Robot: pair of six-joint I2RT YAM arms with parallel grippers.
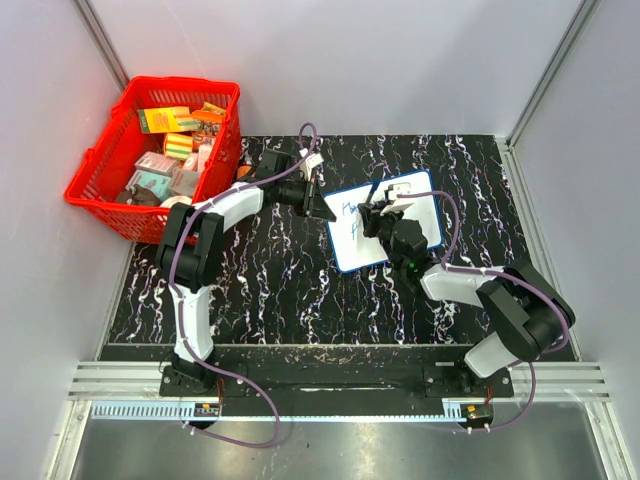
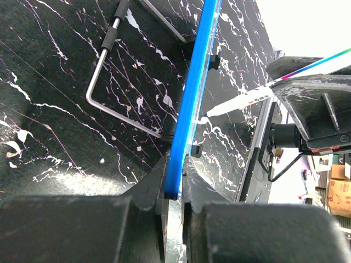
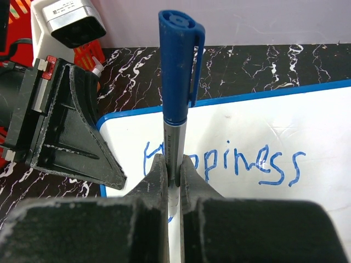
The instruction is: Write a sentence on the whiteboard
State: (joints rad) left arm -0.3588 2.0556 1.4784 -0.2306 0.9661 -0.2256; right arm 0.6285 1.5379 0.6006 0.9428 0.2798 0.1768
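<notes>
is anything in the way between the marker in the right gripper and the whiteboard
Nothing visible does. The right gripper holds the marker with its tip right at the whiteboard. The left gripper only clamps the whiteboard's rim, off to one side of the writing.

Robotics lab test cell. Closed in at the top, left and right of the overhead frame by plain white panels set in bare aluminium posts. Floored with a black, white-veined tabletop. Fitted along the bottom edge with ribbed aluminium rails, carrying the bases of a left arm and a right arm, both trailing loose purple cables. Stocked at upper left with a red plastic basket of mixed small packages. Backed, at the lower right of the left wrist view, by blurred cardboard boxes beyond the cell.
</notes>
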